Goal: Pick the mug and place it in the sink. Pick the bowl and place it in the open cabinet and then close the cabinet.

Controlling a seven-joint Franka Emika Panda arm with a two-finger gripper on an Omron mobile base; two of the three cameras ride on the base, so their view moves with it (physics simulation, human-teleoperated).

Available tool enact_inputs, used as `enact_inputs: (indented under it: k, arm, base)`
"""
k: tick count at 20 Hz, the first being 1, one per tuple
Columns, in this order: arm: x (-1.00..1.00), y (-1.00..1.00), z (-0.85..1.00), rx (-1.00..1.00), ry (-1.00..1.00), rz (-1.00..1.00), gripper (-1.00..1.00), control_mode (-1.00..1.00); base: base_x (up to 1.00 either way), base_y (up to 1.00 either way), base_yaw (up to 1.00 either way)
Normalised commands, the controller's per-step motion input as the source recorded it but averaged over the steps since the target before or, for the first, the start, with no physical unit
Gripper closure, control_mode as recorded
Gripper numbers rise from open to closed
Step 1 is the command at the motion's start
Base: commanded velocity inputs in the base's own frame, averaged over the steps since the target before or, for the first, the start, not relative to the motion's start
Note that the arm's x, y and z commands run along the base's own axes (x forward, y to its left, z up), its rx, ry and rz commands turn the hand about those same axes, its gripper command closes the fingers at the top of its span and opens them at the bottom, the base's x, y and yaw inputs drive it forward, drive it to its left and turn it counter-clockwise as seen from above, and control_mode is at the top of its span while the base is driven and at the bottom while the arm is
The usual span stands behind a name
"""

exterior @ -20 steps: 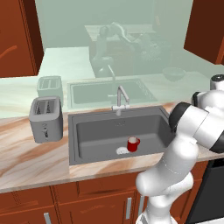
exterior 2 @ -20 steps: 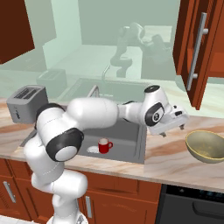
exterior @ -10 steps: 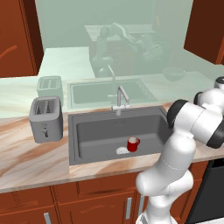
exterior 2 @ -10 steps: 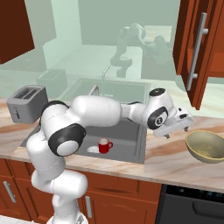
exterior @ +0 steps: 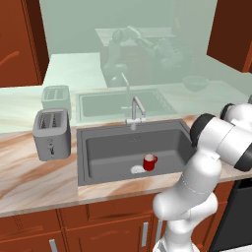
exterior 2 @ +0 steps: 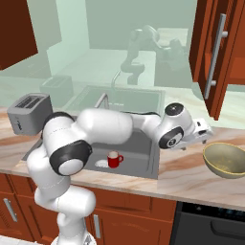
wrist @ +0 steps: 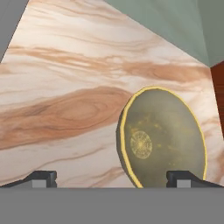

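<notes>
The arm has swung further toward the bowl (exterior 2: 226, 159) at its three o'clock, gripper (wrist: 111, 178) fingers spread wide to straddle the rim, while the mug (exterior 2: 113, 159) sits delivered in the sink (exterior 2: 153, 165).

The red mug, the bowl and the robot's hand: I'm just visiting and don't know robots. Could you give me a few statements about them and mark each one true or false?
1. The red mug stands inside the sink. True.
2. The bowl is on a shelf in the wall cabinet. False: it sits on the marble counter, to the right of the sink.
3. The hand grips the bowl. False: its fingers stand wide apart and hold nothing, with the bowl ahead of them.
4. The wall cabinet door stands open. True.
5. A toaster stands on the counter left of the sink. True.
6. The mug lies tipped on its side. False: it stands upright, near the pale drain.
</notes>
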Motion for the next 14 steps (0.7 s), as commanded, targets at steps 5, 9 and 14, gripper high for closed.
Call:
enact_inputs:
  k: [5, 9, 14]
  arm:
    - [-0.06, -0.01, 0.0, 0.0, -0.11, 0.04, -1.0, -1.0]
    - [-0.03, -0.07, -0.08, 0.0, -0.03, 0.01, -1.0, -1.0]
    - [0.0, -0.12, -0.02, 0.0, 0.0, 0.0, -1.0, -1.0]
  base:
    - [0.0, 0.0, 0.0]
    - [0.0, 0.0, 0.0]
    - [0.0, 0.0, 0.0]
